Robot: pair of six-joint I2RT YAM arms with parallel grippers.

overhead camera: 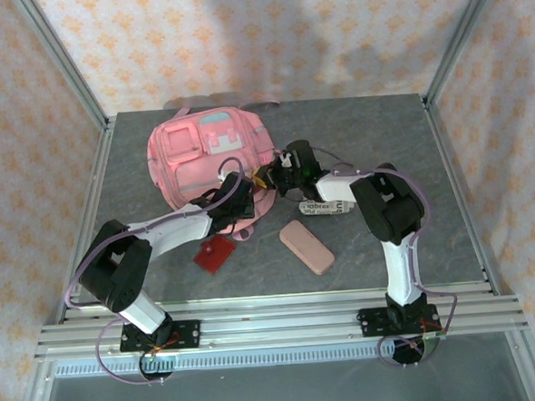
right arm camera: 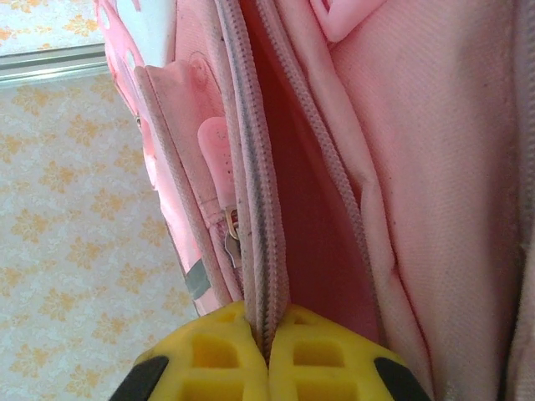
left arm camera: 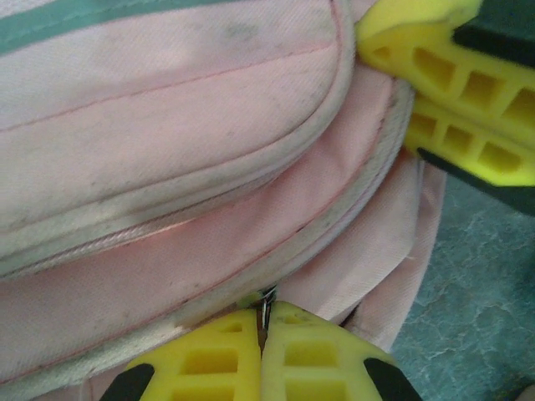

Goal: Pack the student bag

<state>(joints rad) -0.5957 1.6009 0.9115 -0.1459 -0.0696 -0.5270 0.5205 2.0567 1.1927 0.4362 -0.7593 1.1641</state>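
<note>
Item: student bag (overhead camera: 206, 154), a large pink fabric backpack.
Front: teal band, white patch (overhead camera: 220, 140) and stitched pockets, with greyish zip trims.
Pose: lay flat with its front panel facing up, its body slumped and soft.
Place: far-left part of the tabletop, close to the far edge and apart from the left edge.
Zip: the zip (right arm camera: 251, 150) on its right side stood parted, the two rows of teeth spread over pink lining.
Fabric: scuffed with faint grey smudges.

Matt pink cloth — student bag (left arm camera: 167, 125), yellow plastic — left end effector (left arm camera: 262, 327)
</note>
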